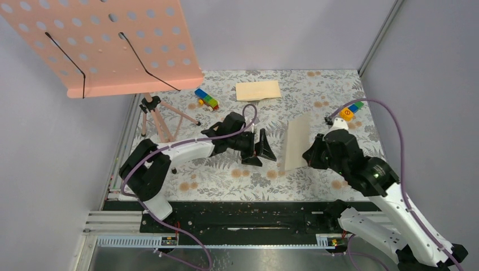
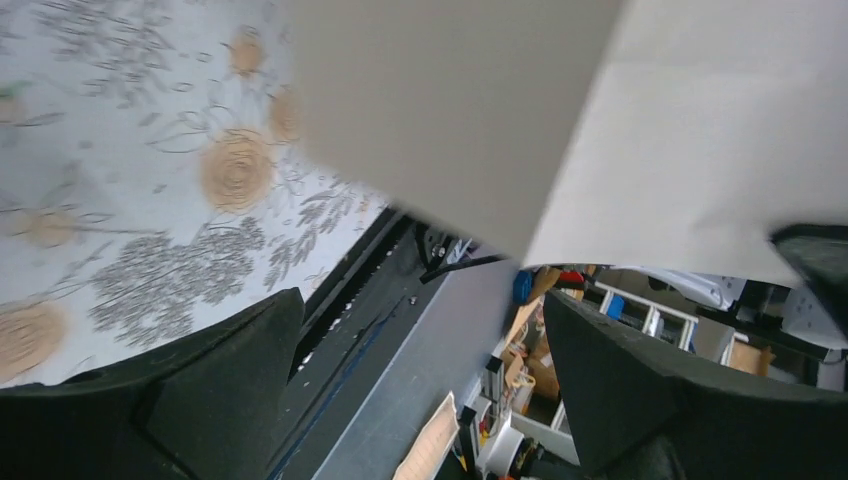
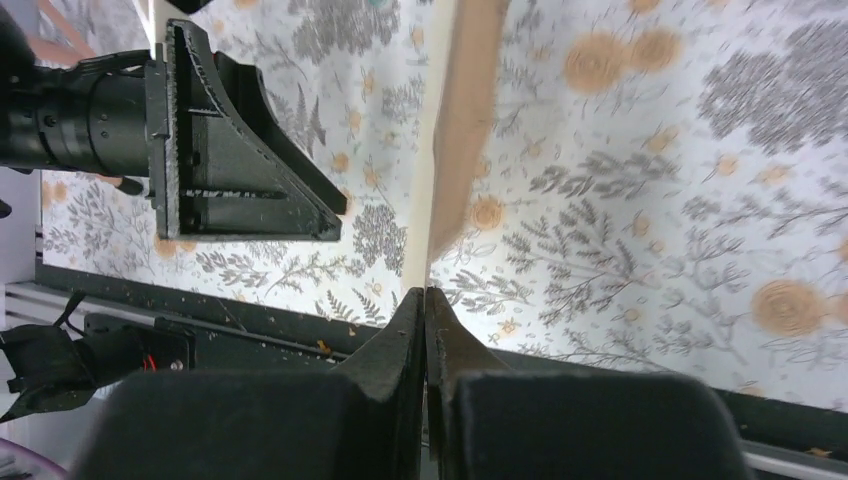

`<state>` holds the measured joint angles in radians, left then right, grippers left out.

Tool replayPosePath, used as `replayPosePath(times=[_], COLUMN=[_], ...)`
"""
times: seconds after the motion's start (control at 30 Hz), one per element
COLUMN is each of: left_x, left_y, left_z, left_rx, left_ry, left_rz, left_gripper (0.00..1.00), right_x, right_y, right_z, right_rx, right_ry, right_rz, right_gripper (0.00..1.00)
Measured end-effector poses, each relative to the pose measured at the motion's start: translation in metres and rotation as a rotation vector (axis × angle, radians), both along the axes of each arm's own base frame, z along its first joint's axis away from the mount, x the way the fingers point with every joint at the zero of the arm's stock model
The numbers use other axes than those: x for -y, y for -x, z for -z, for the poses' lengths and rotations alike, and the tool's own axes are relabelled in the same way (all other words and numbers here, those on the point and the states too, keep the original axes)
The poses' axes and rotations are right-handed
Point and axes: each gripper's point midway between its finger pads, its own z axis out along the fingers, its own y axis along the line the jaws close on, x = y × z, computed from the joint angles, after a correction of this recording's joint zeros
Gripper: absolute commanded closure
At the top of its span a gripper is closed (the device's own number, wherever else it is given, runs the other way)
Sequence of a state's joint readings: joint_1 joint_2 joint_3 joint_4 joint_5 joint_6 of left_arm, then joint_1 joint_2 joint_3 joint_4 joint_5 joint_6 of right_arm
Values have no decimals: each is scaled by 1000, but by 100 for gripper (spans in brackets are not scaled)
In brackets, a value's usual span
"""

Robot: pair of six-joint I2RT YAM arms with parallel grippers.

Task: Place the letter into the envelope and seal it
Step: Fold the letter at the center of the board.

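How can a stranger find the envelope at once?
Look along the far edge of the flowered table. The envelope lies flat there, just right of a small coloured block toy. It is a small tan oblong, unlike the paler letter held upright by the right gripper.

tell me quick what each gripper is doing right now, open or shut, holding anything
left gripper: open, holding nothing
right gripper: shut on the letter

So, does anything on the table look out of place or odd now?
Only the letter: it is held upright instead of lying flat, pinched at one edge in the shut right tool, while the envelope lies flat at the far side. Nothing looks spilled or torn.
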<state>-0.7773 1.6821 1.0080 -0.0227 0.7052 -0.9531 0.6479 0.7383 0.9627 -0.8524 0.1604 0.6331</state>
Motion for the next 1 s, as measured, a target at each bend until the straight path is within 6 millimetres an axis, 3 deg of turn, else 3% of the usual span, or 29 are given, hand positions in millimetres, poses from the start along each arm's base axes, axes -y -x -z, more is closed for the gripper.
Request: replayPosePath(times=[0.13,0.37,0.5,0.67,0.77,0.9,1.0], left_x=[-23,-54,-67,-92,-106,-113,-114], left_y=[-18,-31,-36,-41,-39,-35,-33], left_z=[-6,-23,-28,-11,0,6,9], left_rx=[39,111,142,116,93,80,74], left_ry=[-32,-71,-87,-149,-190,-216,-221], left_rz=[-60,-124,-157,-228,-259,-264,-263], left_gripper=[6,6,6,6,6,6,7], right_x=[14,14,-3,-39,-55,-73,-76], right_y=[-3,-11,-20,-19,-14,-16,-18], right_z=[-35,-45,-24,40,65,78,82], right_rx=[69,47,-31,-194,-269,-284,-279], right_ry=[54,148,165,161,153,101,84], right_rz=[6,-25,-72,-156,-196,-218,-211], right_gripper=[100,100,100,100,100,100,100])
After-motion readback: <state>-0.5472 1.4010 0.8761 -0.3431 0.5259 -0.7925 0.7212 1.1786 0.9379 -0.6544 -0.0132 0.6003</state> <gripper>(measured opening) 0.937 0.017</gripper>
